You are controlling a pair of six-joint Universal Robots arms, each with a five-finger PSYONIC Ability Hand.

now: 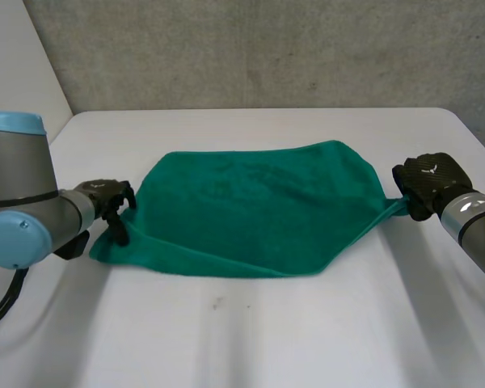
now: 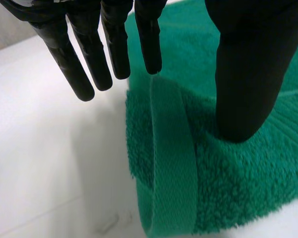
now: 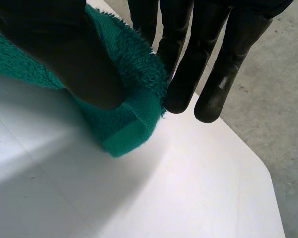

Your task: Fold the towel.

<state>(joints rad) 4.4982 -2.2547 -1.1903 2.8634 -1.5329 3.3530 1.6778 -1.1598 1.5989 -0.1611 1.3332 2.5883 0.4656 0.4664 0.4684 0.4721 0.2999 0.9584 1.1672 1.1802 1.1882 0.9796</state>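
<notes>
Pinching towel [image 1: 250, 210] corner mid-right w/ right hand [image 1: 427, 184].
Seems doubled once; resting unclenched left hand [image 1: 107, 202] thumb on mid-left edge; next fold prob. pending.

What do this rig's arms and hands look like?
The left arm has grey cylindrical joints with light-blue caps; the right arm is grey. The left hand and right hand are black with smooth rounded fingers; the right one bears a small white mark.
</notes>
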